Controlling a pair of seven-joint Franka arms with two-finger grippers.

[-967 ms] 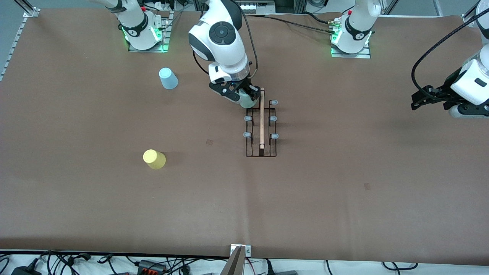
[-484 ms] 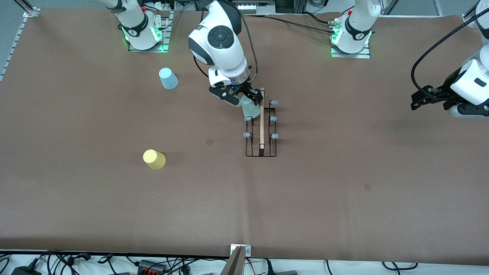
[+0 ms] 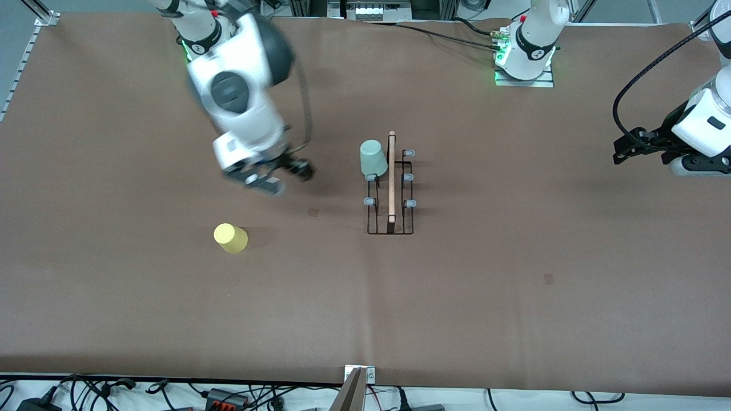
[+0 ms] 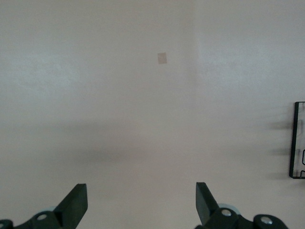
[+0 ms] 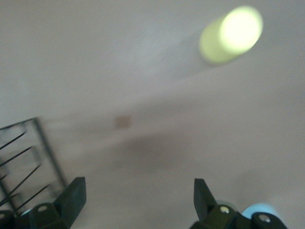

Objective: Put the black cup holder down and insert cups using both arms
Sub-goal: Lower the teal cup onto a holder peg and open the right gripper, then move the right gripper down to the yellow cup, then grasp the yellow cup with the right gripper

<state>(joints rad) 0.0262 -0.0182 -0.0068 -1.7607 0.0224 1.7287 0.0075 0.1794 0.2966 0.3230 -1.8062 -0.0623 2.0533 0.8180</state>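
The right arm's black two-finger gripper has its jaws spread and empty, over bare brown table between the yellow plastic cup and the thin black wire cup holder with a wooden rod handle. A pale green plastic cup sits upside down on the holder's peg farthest from the front camera. The left arm's black gripper waits, jaws spread, over its end of the table.

Green cup upturned on holder; right hand empty above table.
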